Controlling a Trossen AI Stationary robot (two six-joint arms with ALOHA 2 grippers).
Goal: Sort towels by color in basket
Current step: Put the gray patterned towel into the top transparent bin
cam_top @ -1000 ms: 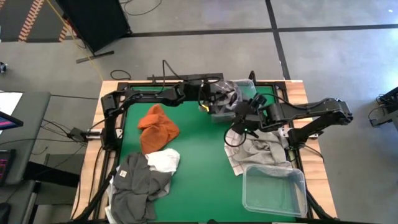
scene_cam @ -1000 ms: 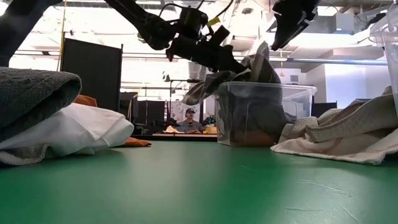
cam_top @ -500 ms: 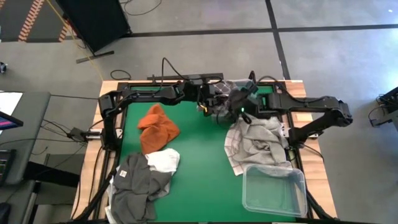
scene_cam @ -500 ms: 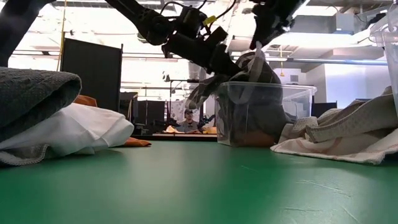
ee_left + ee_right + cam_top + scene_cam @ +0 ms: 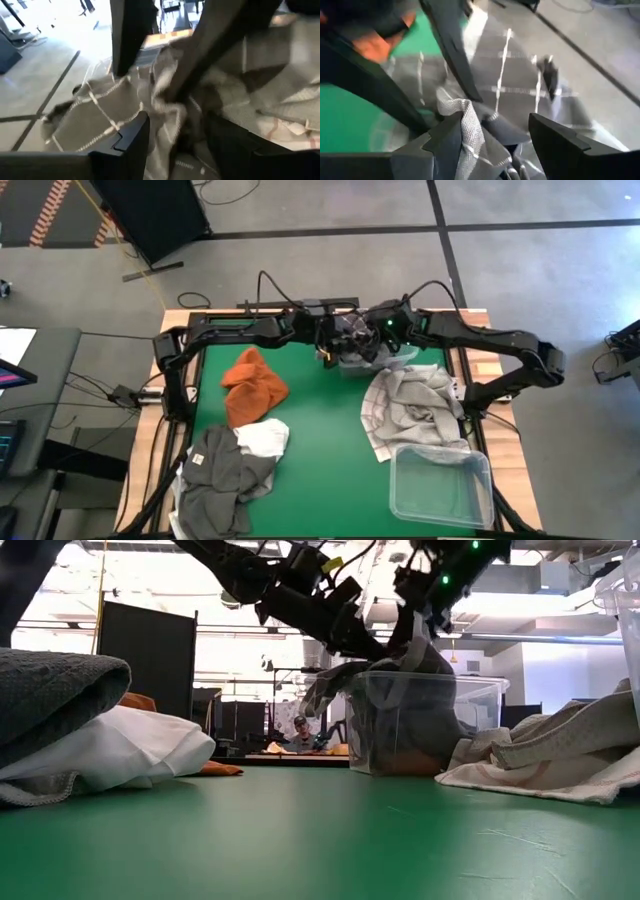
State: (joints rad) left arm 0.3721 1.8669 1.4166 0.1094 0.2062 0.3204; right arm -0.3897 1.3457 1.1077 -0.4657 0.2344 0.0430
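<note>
hovering over plaid towel [image 5: 105, 112] in bin [image 5: 420, 725]: left tool [image 5: 175, 135], right tool [image 5: 492, 137]; both open

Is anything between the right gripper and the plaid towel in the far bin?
Nothing visible: the right gripper sits open right over the plaid towel at the bin, close beside the left gripper.

Both arms reach in from opposite sides and meet at the table's far middle edge; left gripper [image 5: 345, 345] tilted downward, fingers [image 5: 131, 142] spread apart with a clear gap; right gripper [image 5: 378, 332] just beside it, almost touching, fingers [image 5: 555, 137] also parted; both wrists angled down, elbows raised, upper links stretched along the far edge.
</note>
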